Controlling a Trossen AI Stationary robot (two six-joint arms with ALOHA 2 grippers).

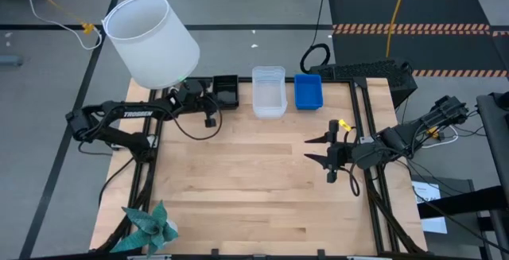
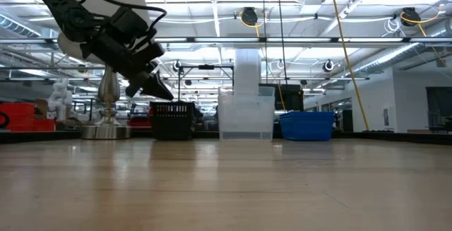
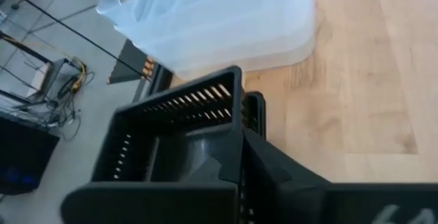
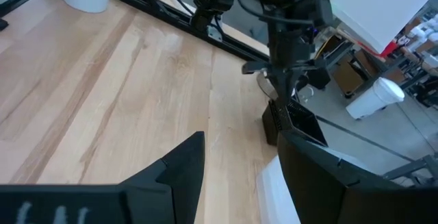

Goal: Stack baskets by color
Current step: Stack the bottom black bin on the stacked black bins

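A black basket [image 1: 227, 91] stands at the table's far edge, left of a stack of clear baskets [image 1: 269, 91] and a blue basket [image 1: 308, 91]. My left gripper [image 1: 210, 97] reaches in from the table's left and is shut at the black basket's near wall. In the low view it slants down onto that basket's rim [image 2: 171, 104]. My right gripper [image 1: 329, 152] hangs open above the table's right side, with nothing between its fingers [image 4: 185, 176]. My left gripper appears to pinch the black basket's side wall [image 3: 239, 125] at its rim, one finger inside the basket [image 3: 205, 172] and one outside [image 3: 274, 169]. The fingers come slanting down from the table's left. The basket stands upright with its bottom on the table.
A big white lampshade [image 1: 151, 41] hangs over the far left corner, close above my left arm. A teal potted plant stands at the near left corner. The wooden top [image 1: 254, 188] between the arms is bare.
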